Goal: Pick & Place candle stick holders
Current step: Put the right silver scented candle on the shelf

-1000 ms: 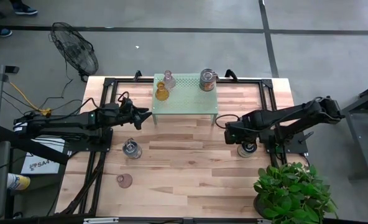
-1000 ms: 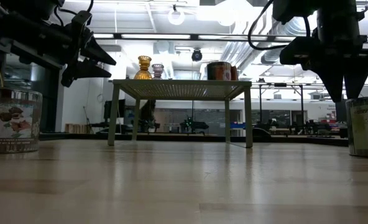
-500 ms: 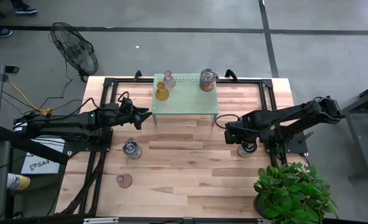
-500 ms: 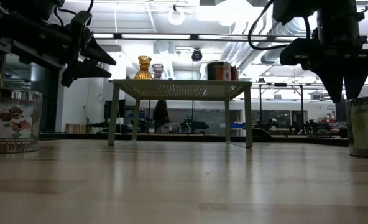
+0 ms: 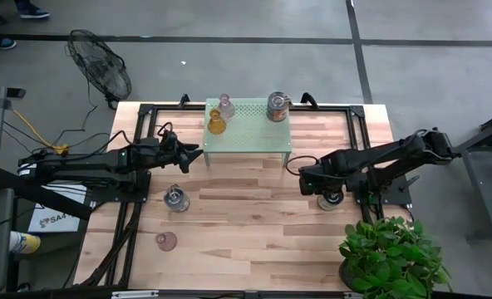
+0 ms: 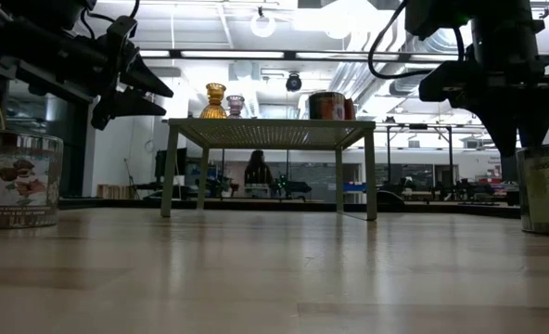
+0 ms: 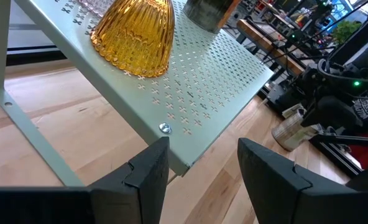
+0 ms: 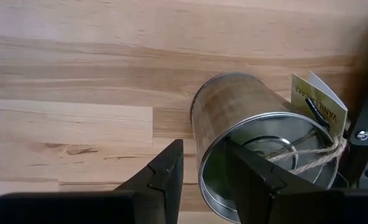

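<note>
High view: pale green perforated metal stand (image 5: 248, 124) at the far middle of the wooden worktop (image 5: 254, 224), carrying an amber-orange ribbed glass holder (image 5: 217, 124), a pinkish glass holder (image 5: 225, 105) and a silvery metal cup holder (image 5: 277, 105). Left gripper (image 5: 198, 153) sits beside the stand's left edge. Right gripper (image 5: 306, 176) is above a silvery tin holder (image 5: 330, 198).

Low view: tin with reddish marks (image 6: 17, 178) upright at the left; person (image 6: 256, 173) behind the stand, blurry.

Left wrist: fingers (image 7: 148, 168) spread, empty, stand corner ahead.

Right wrist: fingers (image 8: 168, 168) narrowly parted, empty; tin upright, mouth up, tag and twine on the rim.
</note>
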`<state>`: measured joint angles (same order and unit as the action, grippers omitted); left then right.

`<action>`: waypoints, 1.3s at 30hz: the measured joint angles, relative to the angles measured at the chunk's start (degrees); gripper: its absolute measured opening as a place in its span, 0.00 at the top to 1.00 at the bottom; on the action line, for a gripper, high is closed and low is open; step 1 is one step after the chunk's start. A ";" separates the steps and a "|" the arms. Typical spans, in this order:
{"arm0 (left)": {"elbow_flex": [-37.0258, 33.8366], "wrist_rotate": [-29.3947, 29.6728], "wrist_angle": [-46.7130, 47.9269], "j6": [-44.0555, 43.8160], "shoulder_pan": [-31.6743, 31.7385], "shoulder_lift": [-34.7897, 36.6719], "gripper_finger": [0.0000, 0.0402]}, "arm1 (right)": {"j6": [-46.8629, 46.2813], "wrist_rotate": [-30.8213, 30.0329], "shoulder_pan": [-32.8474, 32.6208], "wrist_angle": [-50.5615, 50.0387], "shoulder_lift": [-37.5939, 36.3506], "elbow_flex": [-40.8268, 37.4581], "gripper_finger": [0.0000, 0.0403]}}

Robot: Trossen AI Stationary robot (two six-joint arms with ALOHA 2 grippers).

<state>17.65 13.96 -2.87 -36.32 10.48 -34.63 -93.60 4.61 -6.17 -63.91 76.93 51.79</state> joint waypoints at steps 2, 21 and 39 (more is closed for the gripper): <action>0.00 0.00 0.00 0.00 0.00 0.00 0.54 | 0.00 0.01 0.00 0.10 0.57 0.05 0.73; 0.00 0.00 0.00 0.01 0.00 0.00 0.54 | 0.15 -0.78 -0.01 0.42 3.53 0.07 0.80; 0.00 0.00 0.00 0.01 -0.01 0.00 0.54 | 0.45 -1.94 -0.37 0.78 3.55 0.09 0.92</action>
<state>17.65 13.96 -2.87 -36.30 10.47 -34.63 -93.15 2.68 -6.55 -63.13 80.49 51.88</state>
